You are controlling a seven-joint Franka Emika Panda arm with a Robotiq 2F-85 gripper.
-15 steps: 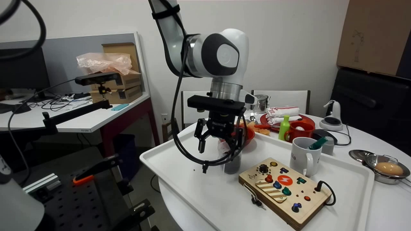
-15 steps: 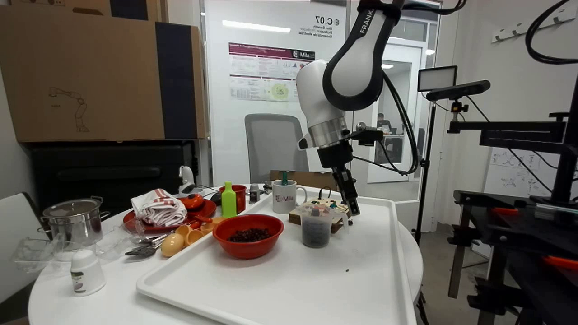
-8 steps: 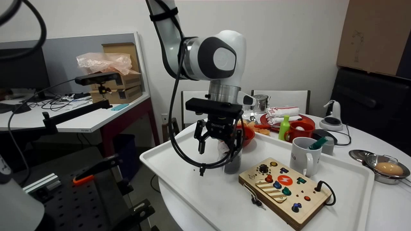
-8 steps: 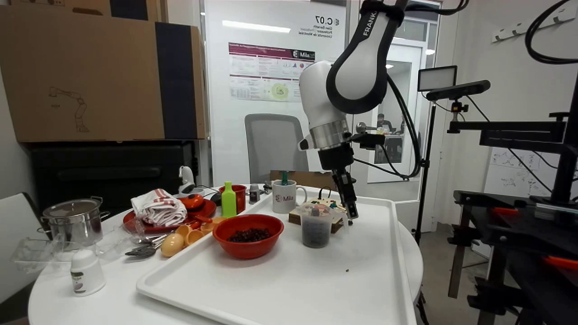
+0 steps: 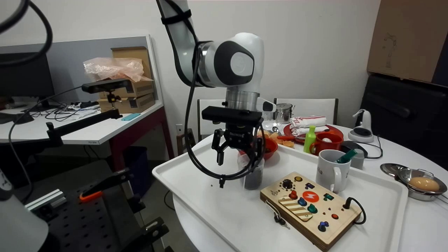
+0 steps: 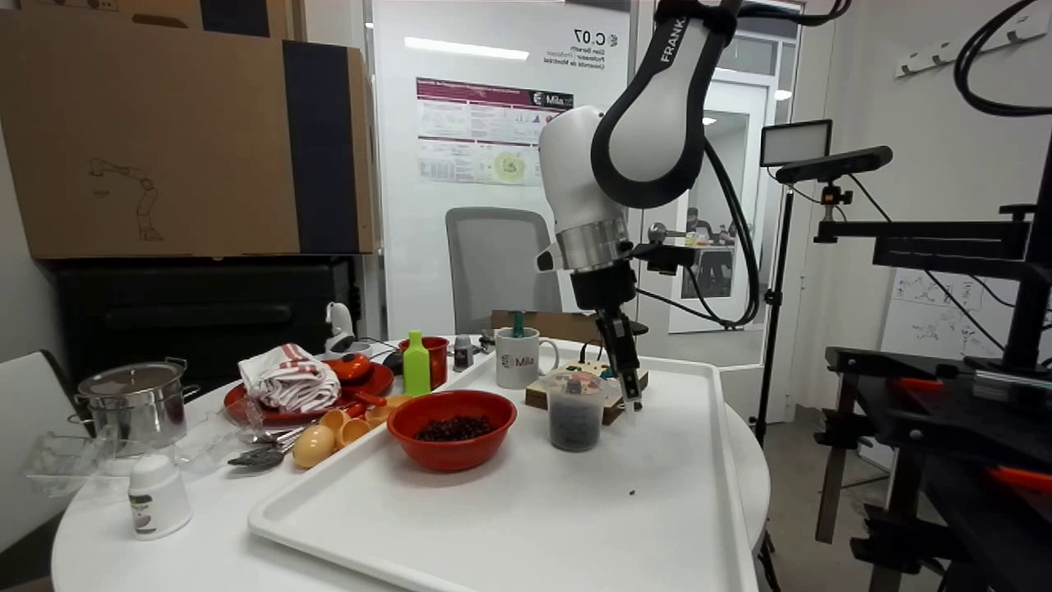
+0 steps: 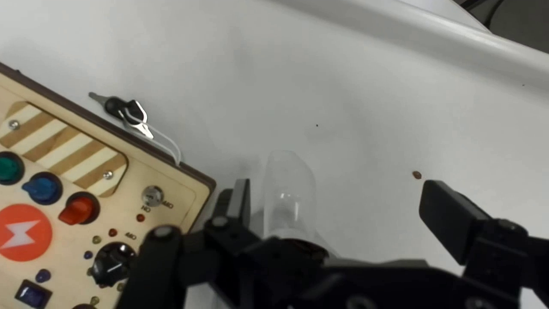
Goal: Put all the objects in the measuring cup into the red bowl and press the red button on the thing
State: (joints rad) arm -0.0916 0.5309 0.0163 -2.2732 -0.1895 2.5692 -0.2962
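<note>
A robotics lab in an office-style room surrounds a round white table (image 6: 218,536).
A robot arm (image 6: 649,152) hangs over the table, with a bracket-mounted camera (image 6: 834,164) to the table's side; beyond the table, in an exterior view, are an office chair (image 6: 501,263), a glass wall (image 6: 411,288) lettered C.07 in reverse and a chart-filled Mila poster (image 6: 493,131). Near the table, in an exterior view, a desk (image 5: 105,129) carries a monitor (image 5: 26,77).
</note>
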